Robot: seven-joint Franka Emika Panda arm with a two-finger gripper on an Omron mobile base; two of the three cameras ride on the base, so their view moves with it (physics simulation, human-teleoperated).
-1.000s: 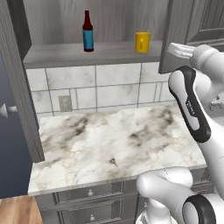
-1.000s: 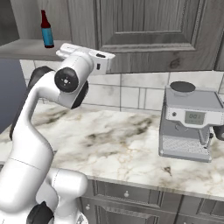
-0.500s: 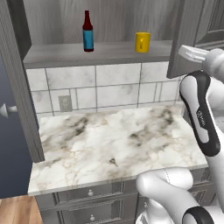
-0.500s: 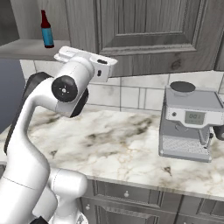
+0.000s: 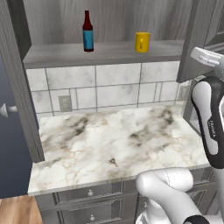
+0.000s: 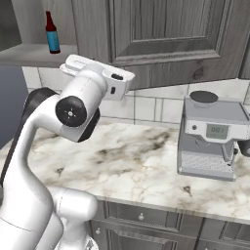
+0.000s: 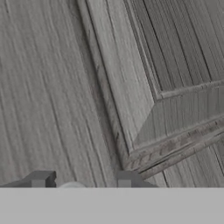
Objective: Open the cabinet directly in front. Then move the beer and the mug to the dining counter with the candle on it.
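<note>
Marble worktop (image 5: 109,144) under me, tiled wall behind, espresso machine (image 6: 210,134) off to the side. The cabinet (image 7: 166,65) panel sits right past my fingertips (image 7: 41,178); a pale round knob (image 7: 72,187) lies between them. My gripper (image 7: 82,180) looks spread around it, though I can't tell if it's clamped. The beer (image 5: 88,32) and the mug (image 5: 142,42) wait on the exposed shelf (image 5: 100,54). I'd say swing this door along its hinge arc, no straight yank.
</note>
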